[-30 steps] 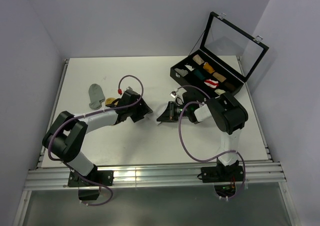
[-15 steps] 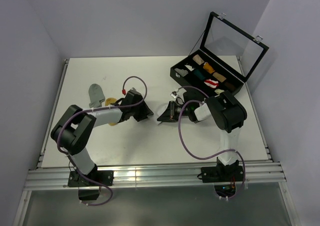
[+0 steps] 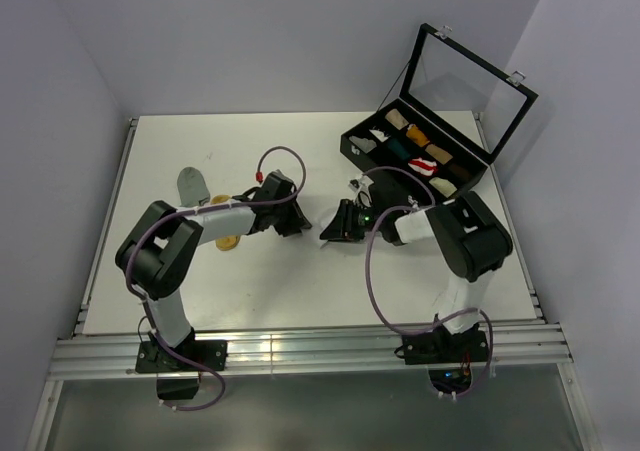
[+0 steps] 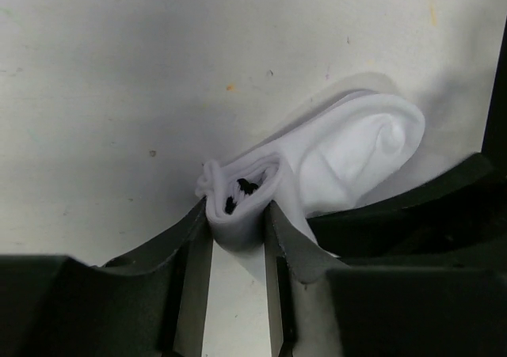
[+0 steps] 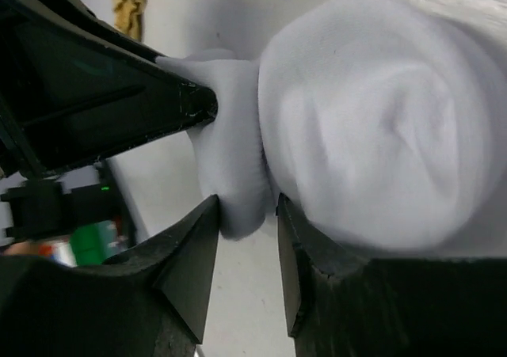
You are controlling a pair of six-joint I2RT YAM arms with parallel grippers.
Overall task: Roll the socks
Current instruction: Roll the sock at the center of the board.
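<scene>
The white sock (image 4: pixel 348 151) lies partly rolled on the table between my two grippers. My left gripper (image 4: pixel 238 214) is shut on its rolled end, where black stripes show inside the roll. My right gripper (image 5: pixel 247 206) stands open, with a loose fold of the same white sock (image 5: pixel 380 119) hanging between its fingertips. In the top view the left gripper (image 3: pixel 299 225) and right gripper (image 3: pixel 328 232) almost meet and hide the sock. The grey sock (image 3: pixel 192 184) lies flat at the left. The mustard-yellow sock (image 3: pixel 229 239) peeks out from under my left arm.
The black compartmented case (image 3: pixel 356 152) stands at the back right with its glass lid (image 3: pixel 470 86) raised and several small fabric rolls inside. The table's left edge (image 3: pixel 108 221) runs close to the grey sock.
My left gripper has slid right to the white sock and closed on its rolled end. The right gripper's jaws have partly opened around the sock. The right arm has shifted slightly.
</scene>
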